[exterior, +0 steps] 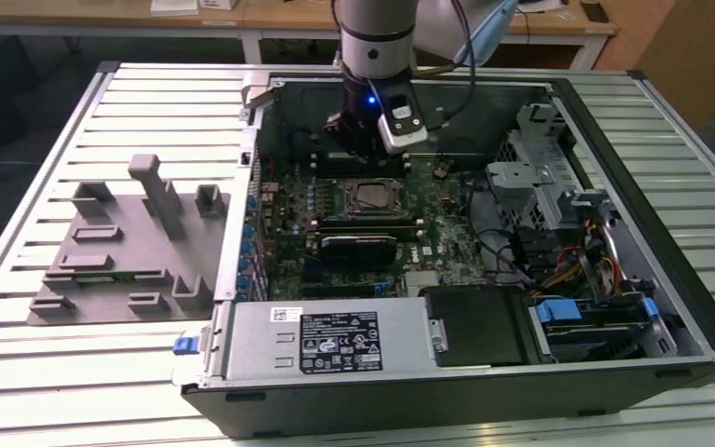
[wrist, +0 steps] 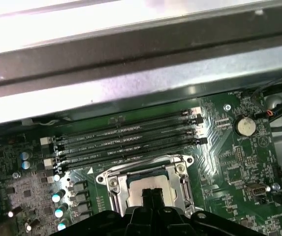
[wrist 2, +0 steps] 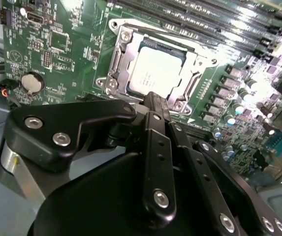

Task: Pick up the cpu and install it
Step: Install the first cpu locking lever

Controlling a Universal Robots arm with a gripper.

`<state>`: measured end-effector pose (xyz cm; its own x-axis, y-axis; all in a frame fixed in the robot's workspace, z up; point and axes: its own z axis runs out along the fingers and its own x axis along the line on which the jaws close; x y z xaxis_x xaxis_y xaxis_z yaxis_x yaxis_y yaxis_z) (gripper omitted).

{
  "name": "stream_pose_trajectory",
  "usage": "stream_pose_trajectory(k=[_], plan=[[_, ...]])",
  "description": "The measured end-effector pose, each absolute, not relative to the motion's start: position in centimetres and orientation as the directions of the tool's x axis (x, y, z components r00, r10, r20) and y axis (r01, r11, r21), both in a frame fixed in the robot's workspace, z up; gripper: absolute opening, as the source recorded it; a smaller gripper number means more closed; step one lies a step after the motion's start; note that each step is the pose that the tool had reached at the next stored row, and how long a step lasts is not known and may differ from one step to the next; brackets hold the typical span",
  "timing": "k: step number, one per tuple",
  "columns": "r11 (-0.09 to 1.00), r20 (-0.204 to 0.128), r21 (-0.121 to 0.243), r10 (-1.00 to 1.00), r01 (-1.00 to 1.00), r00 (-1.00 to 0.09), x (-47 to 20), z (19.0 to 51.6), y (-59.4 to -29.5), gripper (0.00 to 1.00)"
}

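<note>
Step in hand: install, judged at or near seating, not pick-up.

Location of the cpu (wrist 2: 158, 73): upper centre of the second wrist view, flat inside the socket frame (wrist 2: 117, 64) on the motherboard (wrist 2: 57, 44). Appears level, silver top fully exposed, no load plate over it. Also at centre of the exterior view (exterior: 367, 196), inside the open computer case (exterior: 655, 307), and at lower centre of the first wrist view (wrist: 133, 189), below the memory slots (wrist: 126, 140).

State of the gripper (wrist 2: 151, 98): jaws drawn together to a single narrow tip, nothing between them. Hangs above the near edge of the chip; contact with the chip not determinable. In the exterior view (exterior: 360, 140), sits above centre, just beyond the socket toward the frame's top.

Grey fixture blocks (exterior: 122, 251): left of the exterior view, on the slatted table (exterior: 34, 372), right beside the case, no chip visible there.

Requirements for any further motion, as a judgement:
- Keep travel straight and vertical over the socket.
- Avoid sideways drag across the chip or frame.
- Confirm level seating on all four edges.
- Keep clear of the coin cell (wrist 2: 31, 82) and memory slots.
</note>
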<state>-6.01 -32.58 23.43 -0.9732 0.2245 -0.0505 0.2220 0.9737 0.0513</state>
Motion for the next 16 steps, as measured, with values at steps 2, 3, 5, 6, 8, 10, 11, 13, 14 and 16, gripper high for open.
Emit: stream_pose_trajectory(k=[2, 3, 5, 6, 8, 10, 11, 13, 14, 16], plan=[[0.974, -0.051, 0.050, 0.224, 0.222, -0.973, -6.01, 23.43, -32.88, 0.11], [0.974, -0.051, 0.050, 0.224, 0.222, -0.973, -6.01, 23.43, -33.03, 0.11], [0.974, -0.051, 0.049, 0.224, 0.222, -0.973, -6.01, 23.43, -33.32, 0.11], [0.974, -0.051, 0.049, 0.224, 0.222, -0.973, -6.01, 23.43, -33.44, 0.11], [0.974, -0.051, 0.048, 0.224, 0.222, -0.973, -6.01, 23.43, -33.61, 0.11], [0.974, -0.051, 0.048, 0.224, 0.222, -0.973, -6.01, 23.42, -33.64, 0.11], [0.974, -0.051, 0.048, 0.224, 0.222, -0.973, -6.01, 23.42, -33.64, 0.11], [0.974, -0.051, 0.048, 0.224, 0.222, -0.973, -6.01, 23.43, -33.65, 0.11], [0.974, -0.051, 0.048, 0.224, 0.222, -0.973, -6.00, 23.44, -33.65, 0.11], [0.974, -0.051, 0.047, 0.224, 0.222, -0.973, -6.01, 23.61, -33.66, 0.11]])
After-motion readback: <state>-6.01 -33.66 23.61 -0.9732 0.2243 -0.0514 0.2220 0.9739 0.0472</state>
